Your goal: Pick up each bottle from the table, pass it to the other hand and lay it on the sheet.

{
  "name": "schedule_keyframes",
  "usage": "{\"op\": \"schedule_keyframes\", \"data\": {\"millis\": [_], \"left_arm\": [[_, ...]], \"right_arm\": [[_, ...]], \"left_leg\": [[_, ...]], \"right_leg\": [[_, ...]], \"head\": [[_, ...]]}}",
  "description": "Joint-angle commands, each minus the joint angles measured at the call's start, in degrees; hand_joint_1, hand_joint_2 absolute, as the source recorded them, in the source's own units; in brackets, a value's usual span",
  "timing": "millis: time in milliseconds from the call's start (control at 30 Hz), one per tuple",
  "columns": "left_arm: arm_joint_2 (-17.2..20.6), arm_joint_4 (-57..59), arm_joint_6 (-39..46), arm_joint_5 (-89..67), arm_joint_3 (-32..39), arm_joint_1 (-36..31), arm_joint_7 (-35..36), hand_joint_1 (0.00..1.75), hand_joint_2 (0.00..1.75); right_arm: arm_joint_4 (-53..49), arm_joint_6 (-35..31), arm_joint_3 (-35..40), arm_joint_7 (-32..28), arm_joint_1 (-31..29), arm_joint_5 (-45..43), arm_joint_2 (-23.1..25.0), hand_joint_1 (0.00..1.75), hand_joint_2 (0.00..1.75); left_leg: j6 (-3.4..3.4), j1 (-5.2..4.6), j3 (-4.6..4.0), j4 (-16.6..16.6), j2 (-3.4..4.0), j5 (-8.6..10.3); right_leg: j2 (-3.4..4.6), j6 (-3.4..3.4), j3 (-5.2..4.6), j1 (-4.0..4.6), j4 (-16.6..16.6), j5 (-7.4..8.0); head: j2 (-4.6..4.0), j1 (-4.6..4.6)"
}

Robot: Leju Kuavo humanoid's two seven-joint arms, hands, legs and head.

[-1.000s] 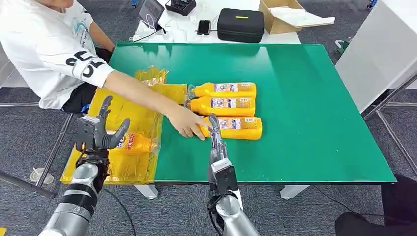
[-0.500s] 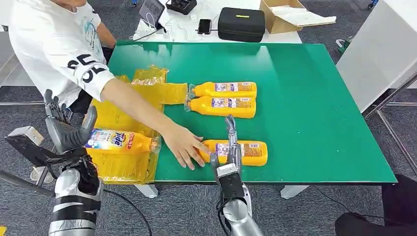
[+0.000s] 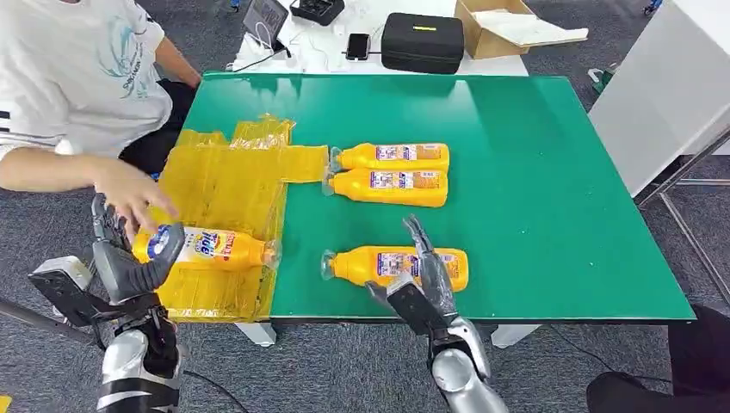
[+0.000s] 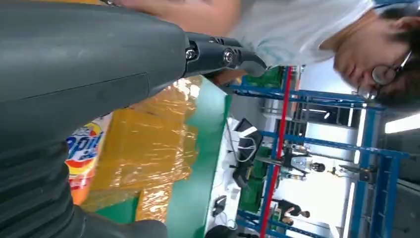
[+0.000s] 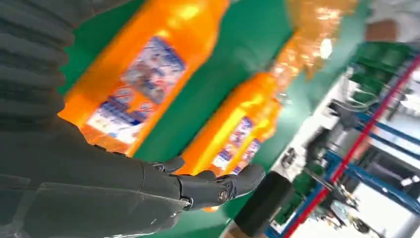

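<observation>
My left hand [image 3: 129, 262] hovers open at the base of an orange bottle [image 3: 211, 248] with a blue-and-white label, lying on the near part of the yellow sheet [image 3: 228, 185]. In the left wrist view that label [image 4: 81, 153] shows beside my hand [image 4: 89, 64]. A person's hand [image 3: 129, 194] reaches in just above my left hand. My right hand [image 3: 422, 275] hovers open, fingers spread, over a third orange bottle [image 3: 379, 262] lying near the table's front edge. Two more orange bottles [image 3: 392, 157] [image 3: 387, 186] lie side by side mid-table. The right wrist view has my hand [image 5: 124, 188] above the near bottle [image 5: 143, 74].
The green table [image 3: 551, 189] has free room on its right half. Behind it lie a black case [image 3: 422, 43], a phone and a cardboard box [image 3: 504, 30]. The person sits at the table's left corner. A white cabinet [image 3: 663, 86] stands at right.
The person slid the nearest bottle toward the front edge, then drew the arm back left to my left hand. My right hand moved over that bottle. My left hand rose a little by the labelled bottle.
</observation>
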Motion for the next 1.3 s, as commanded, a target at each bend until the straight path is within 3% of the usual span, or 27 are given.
{"op": "schedule_keyframes", "data": {"millis": [33,667,867,1300], "left_arm": [[0.1,4.5,-0.6,-0.2,1.1,0.1,0.2,0.0,1.75],[0.7,9.3,-1.7,-0.5,1.2,-2.1,0.2,0.0,1.75],[0.6,10.6,-2.3,-0.7,1.0,-2.5,0.2,0.0,1.75],[0.5,11.1,-2.7,-0.8,0.7,-3.0,0.2,0.0,1.75]], "right_arm": [[-2.6,5.7,0.5,4.7,1.2,1.7,-8.6,0.0,1.75],[2.9,10.1,1.4,8.4,-4.1,4.9,-12.6,0.0,1.75],[5.5,9.3,2.1,9.0,-8.4,8.7,-14.3,0.0,1.75],[6.8,8.0,3.2,8.2,-10.6,11.1,-14.6,0.0,1.75]], "left_leg": [[0.06,0.0,0.3,-0.1,-0.05,-0.09],[0.05,0.0,0.22,0.0,0.07,-0.08],[0.07,-0.01,0.24,0.0,0.1,-0.07],[0.06,0.01,0.24,0.0,0.09,-0.1]], "right_leg": [[-0.13,-0.06,0.34,0.03,-0.1,-0.11],[0.01,-0.06,0.24,0.03,-0.1,-0.05],[0.03,-0.06,0.27,0.02,-0.1,-0.03],[0.02,-0.06,0.27,0.04,0.0,-0.05]], "head": [[0.0,-0.04],[0.0,-0.04],[0.0,-0.04],[0.0,-0.04]]}}
